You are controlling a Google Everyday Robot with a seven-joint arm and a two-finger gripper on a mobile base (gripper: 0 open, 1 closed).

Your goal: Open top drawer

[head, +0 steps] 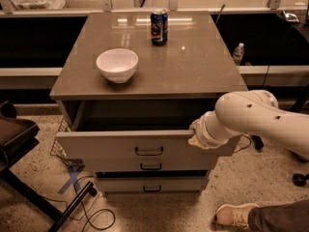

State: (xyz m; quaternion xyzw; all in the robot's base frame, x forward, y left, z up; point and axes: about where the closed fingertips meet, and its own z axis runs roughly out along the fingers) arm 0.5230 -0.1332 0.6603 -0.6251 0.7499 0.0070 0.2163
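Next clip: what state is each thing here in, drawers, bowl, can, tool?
Wide pale-grey top drawer: open, pulled out, interior showing.
Shorter middle drawer: set back behind the top front.
Shorter bottom drawer: likewise set back.
White round bowl: upright, looks empty.
Dark blue drink can: upright.
Tool: at the top drawer's upper front edge, right end.
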